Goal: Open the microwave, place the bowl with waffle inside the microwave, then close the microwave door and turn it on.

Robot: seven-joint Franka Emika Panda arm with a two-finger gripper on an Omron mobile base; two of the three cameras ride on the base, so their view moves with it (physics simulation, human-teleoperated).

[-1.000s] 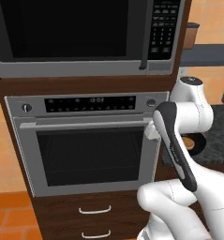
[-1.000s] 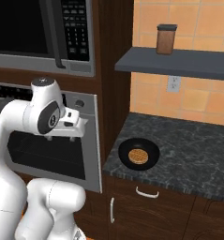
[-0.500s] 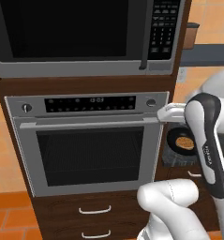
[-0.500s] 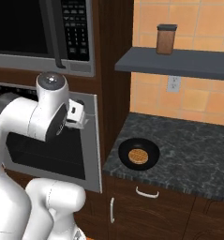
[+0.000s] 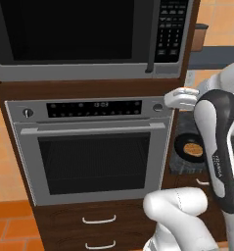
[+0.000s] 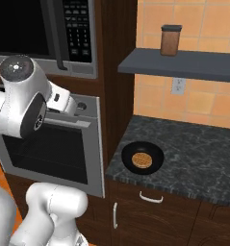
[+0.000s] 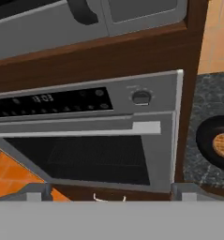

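Step in hand: opening the microwave (image 5: 89,39); door (image 5: 72,34) shut. Jaws spread, empty, level with the oven (image 5: 94,147). Bowl (image 6: 143,159) sits on the surface (image 6: 193,153), right. Next: raise gripper (image 5: 179,98) to handle (image 5: 152,37).

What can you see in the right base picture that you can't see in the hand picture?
The right base view alone shows the brown jar on the grey shelf, the wall outlet, the microwave keypad and the counter drawer handle. The hand view alone shows the oven clock display. Both show the bowl with waffle on the dark counter, the oven with its bar handle, and the lower end of the microwave door handle.
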